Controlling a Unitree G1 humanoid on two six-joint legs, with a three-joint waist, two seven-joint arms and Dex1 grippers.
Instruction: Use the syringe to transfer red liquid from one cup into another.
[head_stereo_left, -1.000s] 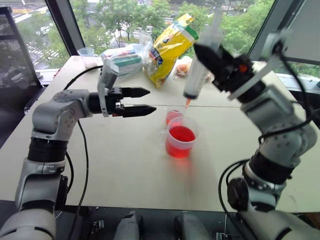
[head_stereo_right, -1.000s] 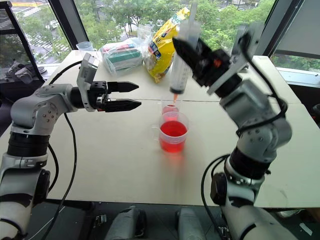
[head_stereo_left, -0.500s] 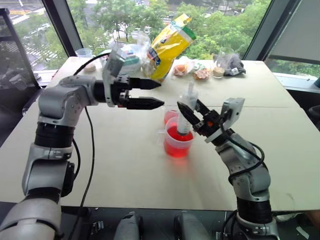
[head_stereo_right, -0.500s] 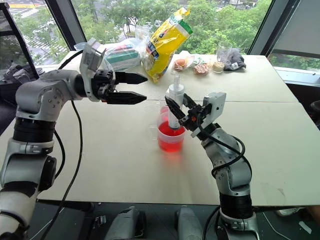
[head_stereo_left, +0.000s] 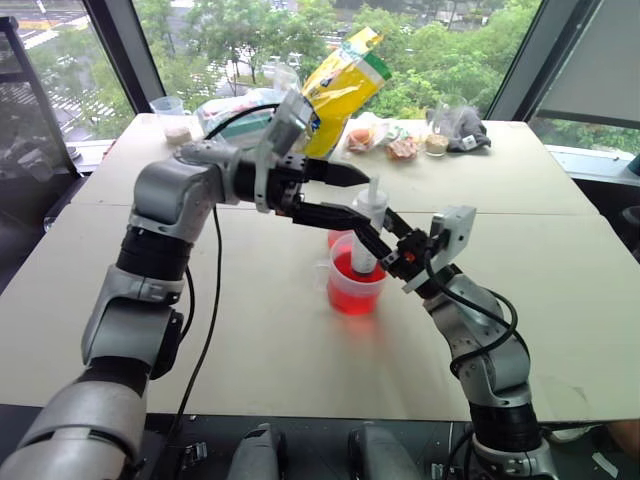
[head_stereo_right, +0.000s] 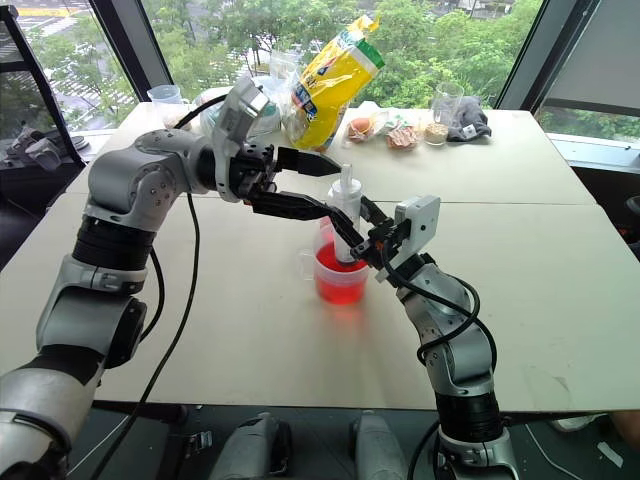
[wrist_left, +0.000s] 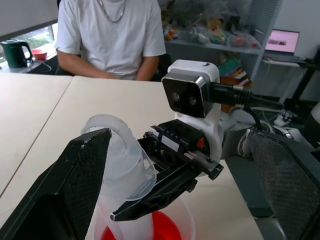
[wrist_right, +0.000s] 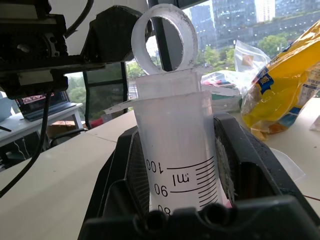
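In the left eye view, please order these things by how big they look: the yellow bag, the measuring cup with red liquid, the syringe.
1. Yellow bag: largest, though it stands farther back.
2 and 3. Measuring cup and syringe: unsure. The syringe looks taller and the cup wider, and the syringe's lower end is hidden inside the cup.

A: What sort of room is this?

B: A bright one. Tall windows (head_stereo_left: 420, 50) with dark slanted frames run behind a pale beige bench (head_stereo_left: 250, 330), and green treetops (head_stereo_right: 440, 40) fill the glass. Daylight falls evenly on the bench top.

A: Anything along the far edge?

B: A yellow snack bag (head_stereo_left: 340, 90) leaning upright, some clear plastic bags (head_stereo_right: 240, 105) beside it, and small packets (head_stereo_left: 390, 140) near a dark cloth (head_stereo_left: 465, 128).

A: And on the other side of the room?

B: A person in a white T-shirt (wrist_left: 110, 35) sits at the end of the same bench, with cluttered shelves (wrist_left: 210, 30), a lit monitor (wrist_left: 283, 41) and a green kettle (wrist_left: 12, 52) nearby.
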